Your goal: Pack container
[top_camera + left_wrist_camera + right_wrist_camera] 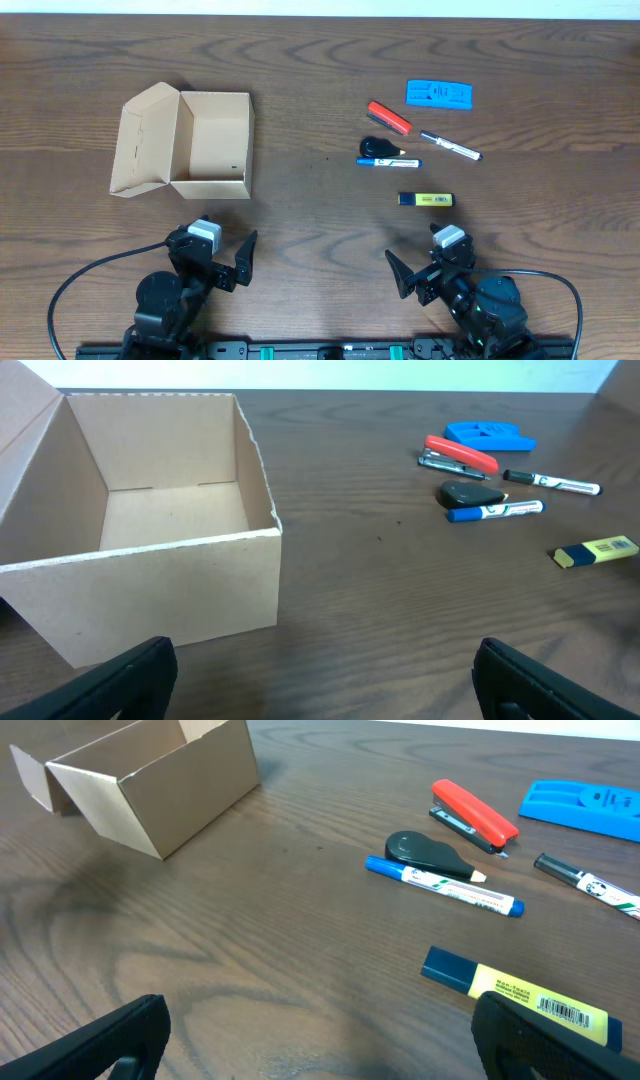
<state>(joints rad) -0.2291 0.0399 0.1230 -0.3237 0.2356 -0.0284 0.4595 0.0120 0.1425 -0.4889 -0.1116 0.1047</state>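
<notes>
- Set on the left half of the desk point(320, 50): the box point(212, 140), upright and mouth up, with the lid point(145, 140) folded out to its left, which leaves the opening free for loading from above.
- Inside the box, only bare cardboard, so judged as not yet packed at all.
- Laid loose on the right half, well apart from the box:
  - a red stapler point(389, 117)
  - a blue case point(439, 94) beyond the stapler
  - a white marker point(450, 146)
  - a blue marker point(389, 161)
  - a black teardrop gadget point(377, 147) touching or just beside the blue marker; cannot tell which
  - a yellow highlighter point(426, 199) nearest the front
- Spread singly rather than piled, probably to give a clean grip on each piece.
- Parked raised at the near edge, just in front of the box: the left pincer point(325, 660), spread wide and gripping nothing.
- Parked likewise on the other side, facing the highlighter: the right pincer point(318, 1020), also spread wide with nothing between its tips.
- Judged as the very start: best to reach with the right arm for the highlighter and keep the left by the box for steadying or closing the lid.
</notes>
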